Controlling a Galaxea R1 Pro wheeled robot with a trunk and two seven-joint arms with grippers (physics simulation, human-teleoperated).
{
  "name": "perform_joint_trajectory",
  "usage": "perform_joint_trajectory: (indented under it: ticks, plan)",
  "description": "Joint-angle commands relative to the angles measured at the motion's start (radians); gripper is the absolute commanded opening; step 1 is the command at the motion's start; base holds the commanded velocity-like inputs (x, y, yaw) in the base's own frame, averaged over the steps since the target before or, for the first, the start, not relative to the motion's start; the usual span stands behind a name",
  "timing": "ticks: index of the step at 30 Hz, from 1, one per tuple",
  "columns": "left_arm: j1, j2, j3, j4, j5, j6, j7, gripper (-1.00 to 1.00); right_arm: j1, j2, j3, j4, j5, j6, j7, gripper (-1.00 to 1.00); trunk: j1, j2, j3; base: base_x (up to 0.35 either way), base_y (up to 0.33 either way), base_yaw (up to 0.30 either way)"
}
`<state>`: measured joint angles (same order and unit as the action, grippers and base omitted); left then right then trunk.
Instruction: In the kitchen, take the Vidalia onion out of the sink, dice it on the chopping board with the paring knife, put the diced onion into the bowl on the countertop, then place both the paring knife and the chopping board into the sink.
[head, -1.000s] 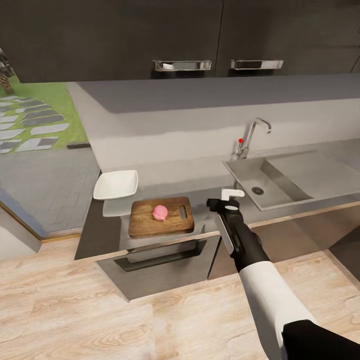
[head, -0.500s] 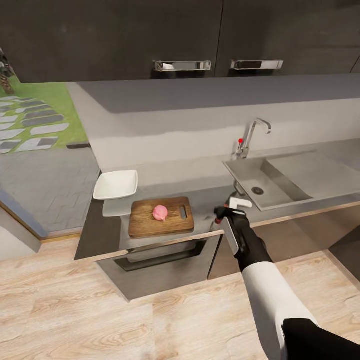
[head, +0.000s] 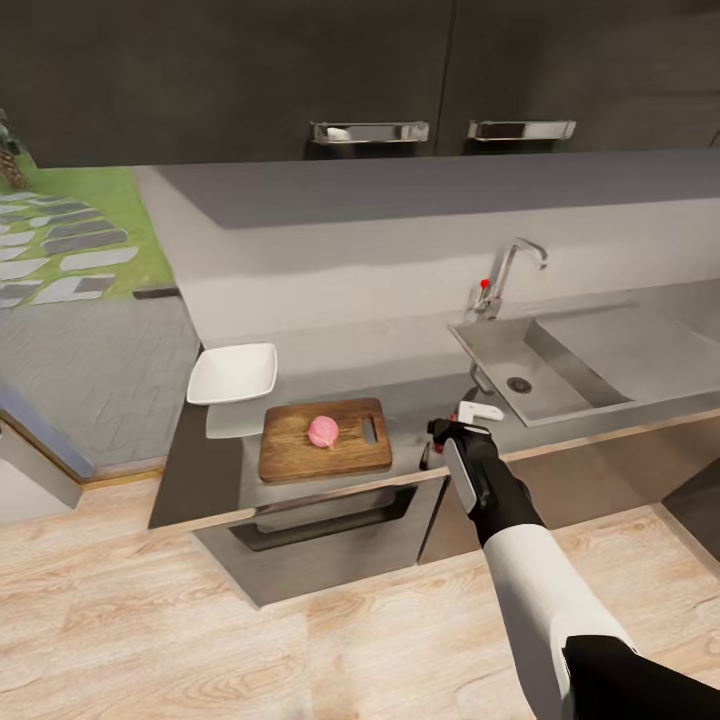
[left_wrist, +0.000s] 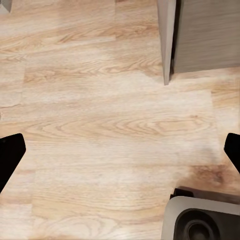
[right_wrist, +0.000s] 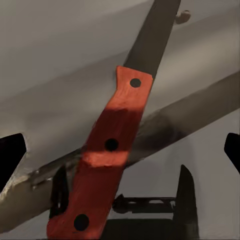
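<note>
Head view: the right claw (head: 462, 425) is hovering at the counter (head: 420, 385) front edge, centre of the frame, between the chopping board (head: 325, 439) and the sink (head: 540, 362). Right wrist view: the paring knife (right_wrist: 117, 145) is lying close under the camera, red-orange handle with three dark rivets running diagonally from lower left toward upper centre, dark blade pointing to the upper edge of the frame. The handle is sitting between the two dark fingertips at the side edges; they are standing wide open, clear of it.

The Vidalia onion (head: 323, 432) is resting whole, pink, on the middle of the board, just left of the slot handle. The bowl (head: 233, 373) is sitting on the counter just beyond the board's upper-left corner, apart from it. The sink basin is lying at centre right, drain visible, chrome tap (head: 505, 275) with red dot standing behind its rear left corner.

Left wrist view: the left claw (left_wrist: 120, 152) is standing spread wide apart, fingertips at the frame's side edges, facing the pale wooden floor (left_wrist: 110, 125).
</note>
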<state>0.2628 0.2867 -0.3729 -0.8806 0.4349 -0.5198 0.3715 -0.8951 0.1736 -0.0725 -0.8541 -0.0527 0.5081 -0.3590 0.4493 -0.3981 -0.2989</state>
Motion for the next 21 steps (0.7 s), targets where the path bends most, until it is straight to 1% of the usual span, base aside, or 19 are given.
perform_joint_trajectory:
  ticks: [1,8,13,21]
  plan:
    - [-0.001,0.002,-0.006,-0.001,0.005,-0.003,0.007,1.0,-0.001,0.001,-0.001,-0.001,-0.006,0.004,-0.005,1.0,0.001,-0.002,-0.002,0.004,0.145,0.0]
    - [-0.001,0.002,-0.006,-0.001,0.005,-0.003,0.007,1.0,-0.001,0.001,-0.001,0.018,-0.006,0.002,-0.005,1.0,0.001,-0.002,-0.005,0.001,0.054,0.0]
    - [-0.001,0.002,-0.006,-0.001,0.005,-0.003,0.007,1.0,-0.001,0.001,-0.001,0.036,-0.006,-0.028,-0.005,1.0,0.001,-0.002,-0.011,0.0,0.006,0.0]
    - [-0.001,0.002,-0.006,-0.001,0.005,-0.003,0.007,1.0,-0.001,0.001,-0.002,0.05,-0.006,-0.043,-0.005,1.0,0.001,-0.002,-0.02,0.02,0.001,0.0]
